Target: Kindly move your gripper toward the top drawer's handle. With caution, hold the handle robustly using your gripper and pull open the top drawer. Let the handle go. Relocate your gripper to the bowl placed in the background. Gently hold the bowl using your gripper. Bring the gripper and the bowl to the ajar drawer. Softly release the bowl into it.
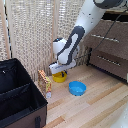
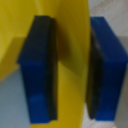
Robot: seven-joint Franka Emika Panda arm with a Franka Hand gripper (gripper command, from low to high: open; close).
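Observation:
The yellow bowl point(image 1: 60, 77) sits on the wooden floor in front of the curtain. My gripper point(image 1: 59, 71) is down on it, and the bowl's rim hides the lower part of the fingers in the exterior view. In the wrist view my gripper point(image 2: 71, 70) straddles the bowl point(image 2: 72, 30). Yellow fills the gap between the blue fingers point(image 2: 106, 70), and the jaws stand apart. On the exterior view's right is the brown dresser, with the top drawer point(image 1: 111, 33) and its silver handle point(image 1: 104, 37). From this angle I cannot tell how far out the drawer stands.
A blue bowl point(image 1: 77, 88) lies just in front of the yellow one. An upright orange carton point(image 1: 45, 82) stands beside a large black box point(image 1: 19, 95) on the exterior view's left. A lower drawer handle point(image 1: 108, 60) shows on the dresser.

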